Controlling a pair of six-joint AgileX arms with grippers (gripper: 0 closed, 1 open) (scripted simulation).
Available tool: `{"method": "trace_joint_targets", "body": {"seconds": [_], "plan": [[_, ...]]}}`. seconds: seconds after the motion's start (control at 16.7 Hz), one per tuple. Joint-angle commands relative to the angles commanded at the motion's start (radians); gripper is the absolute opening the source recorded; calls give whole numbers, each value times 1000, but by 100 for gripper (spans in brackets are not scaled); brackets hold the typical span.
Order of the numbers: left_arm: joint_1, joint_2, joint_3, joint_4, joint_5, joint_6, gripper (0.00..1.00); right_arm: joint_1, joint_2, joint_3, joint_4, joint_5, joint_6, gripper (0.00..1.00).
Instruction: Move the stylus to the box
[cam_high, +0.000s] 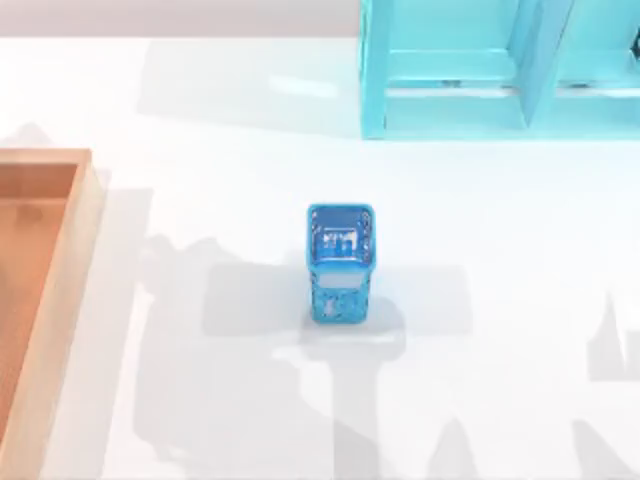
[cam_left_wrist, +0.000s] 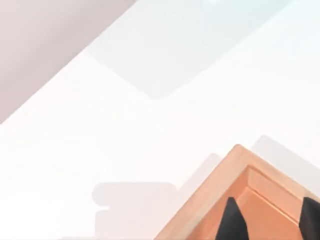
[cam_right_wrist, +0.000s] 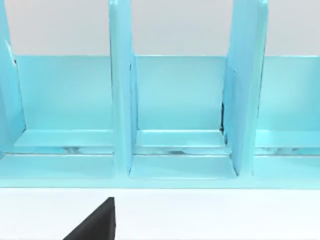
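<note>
Stylus: not made out in any view; possibly inside the blue mesh cup (cam_high: 340, 262) at centre frame. Judged light, stiff, slick; best pinched on the thick black upper part.

Box (cam_high: 40, 290): left edge of frame.

Left gripper (cam_left_wrist: 270, 222): poised above the box corner, fingertips (cam_left_wrist: 231, 222) apart, empty.

Right gripper: faces the cyan shelf unit (cam_right_wrist: 150, 120); spread cannot be told.

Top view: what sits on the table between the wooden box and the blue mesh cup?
Nothing: between the box and the mesh cup, the top view shows bare white table with shadows.
</note>
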Motion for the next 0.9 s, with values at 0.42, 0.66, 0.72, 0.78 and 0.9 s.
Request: {"method": "trace_joint_targets", "body": {"seconds": [0.42,0.66,0.72,0.78,0.9], "plan": [[145,83,92,-510,91,520,0,0,0,0,0,0,0,100],[187,110,80,-687,131,684,0,0,0,0,0,0,0,100],[193,115,74,-716,140,710,0,0,0,0,0,0,0,100],[198,118,70,-738,148,731,0,0,0,0,0,0,0,100],[206,120,70,-761,162,759,0,0,0,0,0,0,0,100]]}}
